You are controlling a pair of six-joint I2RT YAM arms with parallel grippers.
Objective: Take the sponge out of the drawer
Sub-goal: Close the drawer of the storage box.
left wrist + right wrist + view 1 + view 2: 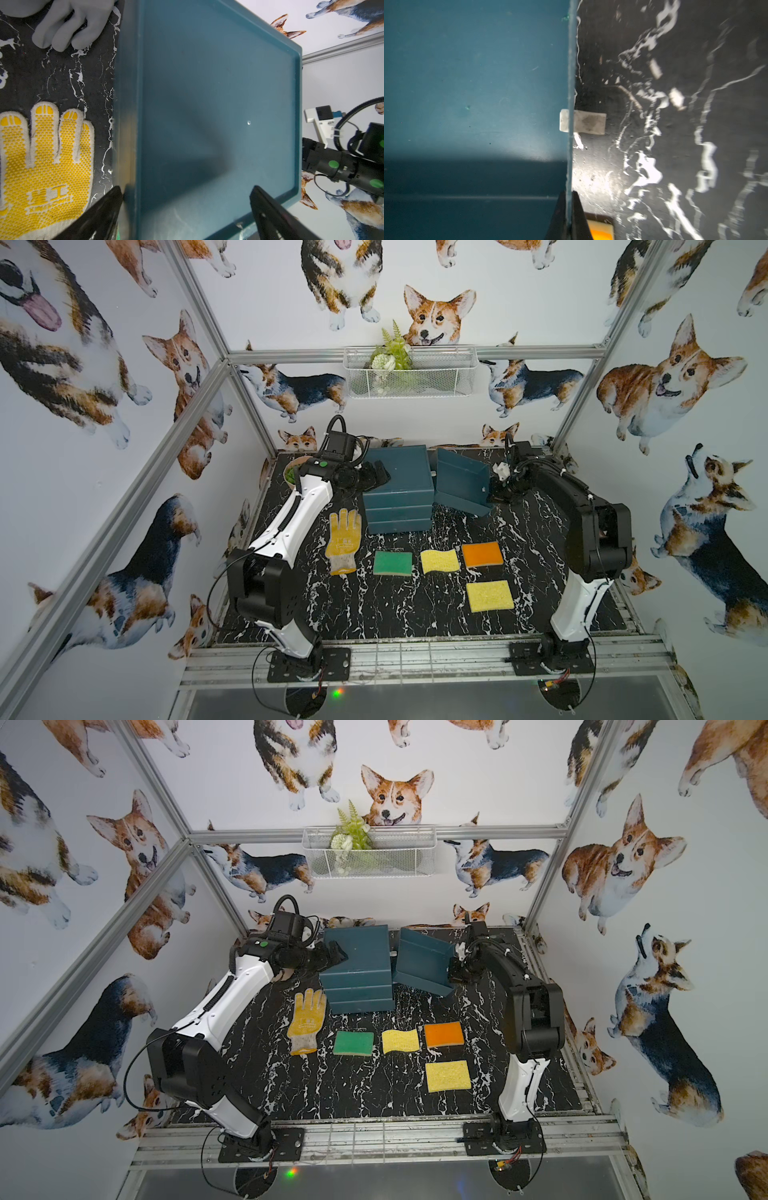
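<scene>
The right gripper (568,193) is pinched shut on the thin side wall of the teal drawer (459,481), which is pulled out of the teal cabinet (397,485) and hangs tilted just to the right of it. The part of the drawer's inside seen from the right wrist is bare. The left gripper (186,188) has its jaws spread wide and holds nothing, sitting at the cabinet's top left edge with 1 finger beside the side wall and 1 over the top. 4 sponges lie out on the black marbled mat (374,614) in front of the cabinet: a green sponge (392,563), a wavy yellow sponge (439,561), an orange sponge (482,554) and, nearer the front, a flat yellow sponge (489,596). A yellow glove (343,541) lies left of the green sponge.
</scene>
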